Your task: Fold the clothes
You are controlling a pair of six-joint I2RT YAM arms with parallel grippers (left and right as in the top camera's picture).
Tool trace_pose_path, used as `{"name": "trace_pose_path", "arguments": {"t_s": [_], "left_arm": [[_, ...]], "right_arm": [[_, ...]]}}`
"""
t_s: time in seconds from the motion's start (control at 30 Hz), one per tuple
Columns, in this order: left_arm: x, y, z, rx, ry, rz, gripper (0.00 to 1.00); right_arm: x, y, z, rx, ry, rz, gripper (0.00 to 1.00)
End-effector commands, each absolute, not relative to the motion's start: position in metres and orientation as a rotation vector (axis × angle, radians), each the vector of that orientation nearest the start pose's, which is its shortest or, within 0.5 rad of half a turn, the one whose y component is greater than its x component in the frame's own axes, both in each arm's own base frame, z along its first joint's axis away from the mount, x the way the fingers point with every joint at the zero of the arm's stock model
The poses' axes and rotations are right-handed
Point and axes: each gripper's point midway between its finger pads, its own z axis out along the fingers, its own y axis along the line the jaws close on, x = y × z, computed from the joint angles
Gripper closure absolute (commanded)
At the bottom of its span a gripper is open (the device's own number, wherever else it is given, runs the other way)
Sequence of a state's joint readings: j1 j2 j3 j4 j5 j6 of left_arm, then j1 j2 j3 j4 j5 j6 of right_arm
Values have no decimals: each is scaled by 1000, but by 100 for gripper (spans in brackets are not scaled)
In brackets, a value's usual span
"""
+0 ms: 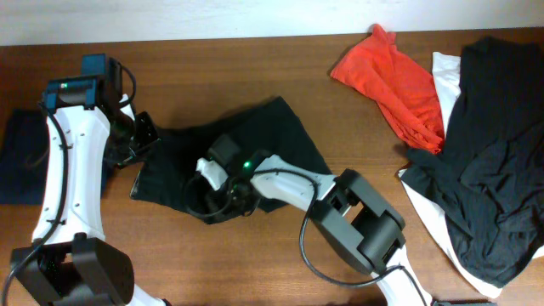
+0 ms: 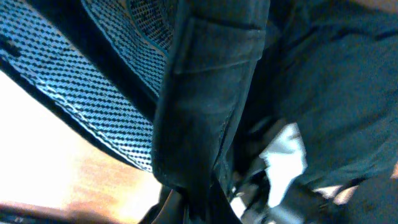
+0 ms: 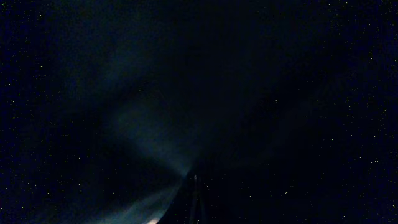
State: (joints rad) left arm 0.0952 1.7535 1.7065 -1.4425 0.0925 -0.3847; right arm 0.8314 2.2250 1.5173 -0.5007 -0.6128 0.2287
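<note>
A black garment (image 1: 263,140) lies spread in the middle of the table. My left gripper (image 1: 143,136) is at its left edge and is shut on the cloth. In the left wrist view the garment's seam (image 2: 211,93) and mesh lining (image 2: 74,74) run up from the jaws (image 2: 199,211). My right gripper (image 1: 211,201) is on the garment's lower front part. In the right wrist view dark cloth (image 3: 155,112) fills the frame and folds converge at the jaws (image 3: 196,202), which look shut on it.
A red garment (image 1: 391,76) lies at the back right. A black garment (image 1: 493,170) lies over a white one (image 1: 444,72) at the right edge. A folded dark navy cloth (image 1: 17,157) is at the far left. Bare wood (image 1: 212,59) shows behind the black garment.
</note>
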Motion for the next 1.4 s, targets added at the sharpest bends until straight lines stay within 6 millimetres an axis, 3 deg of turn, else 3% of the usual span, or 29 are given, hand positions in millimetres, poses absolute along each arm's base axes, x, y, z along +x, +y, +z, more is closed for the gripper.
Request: {"name": "trace_pose_path", "arguments": {"t_s": [0.0,0.03,0.1,0.17,0.2,0.27,0.33,0.4,0.5,0.63,0.67,0.8,0.83,0.93,1.1,1.2,1.23,1.27,1.3,1.37], "left_arm": [[344,15,184,-681,2949,-160,99],[344,15,184,-681,2950,-160,99],[344,15,184,-669,2953,-157,99],[343,16,184,-665,2955,-146,99],[343,16,184,-648,2958,-146,99],[344,16,184,-643,2956,-147,99],[346,15,184,-637,2950,-157,99],[350,3,186,-615,2943,-239,99],[359,-28,189,-518,2928,-359,99],[366,-84,195,-312,2907,-486,99],[366,-109,198,-226,2898,-523,99],[358,-183,203,-29,2859,-595,99],[355,-193,202,-1,2857,-581,99],[356,-204,185,16,2868,-431,99],[364,-224,152,44,2913,-424,99],[385,-242,154,65,2829,-522,98],[387,-251,159,83,2808,-594,94],[387,-262,164,106,2792,-677,78],[388,-265,167,115,2779,-711,69],[402,-257,180,127,2731,-722,48]], "right_arm": [[231,443,10,-1112,2720,1136,96],[235,440,8,-1099,2727,1098,96],[262,415,14,-995,2799,954,96],[299,372,34,-835,2872,793,96],[321,341,52,-782,2880,717,96],[347,282,66,-652,2940,573,96],[357,223,58,-499,3050,371,96],[355,177,42,-389,3134,221,96],[345,140,13,-275,3201,167,96],[335,133,-13,-257,3203,167,96],[333,134,-20,-262,3196,176,96],[328,136,-22,-277,3206,171,96],[327,136,-22,-277,3208,170,96],[324,135,-22,-277,3222,165,96],[321,134,-22,-277,3236,161,96],[318,132,-21,-276,3251,155,96],[317,131,-20,-272,3257,153,95],[319,127,-15,-250,3264,152,90],[325,122,-7,-220,3265,154,83],[349,108,22,-160,3217,169,78]]}}
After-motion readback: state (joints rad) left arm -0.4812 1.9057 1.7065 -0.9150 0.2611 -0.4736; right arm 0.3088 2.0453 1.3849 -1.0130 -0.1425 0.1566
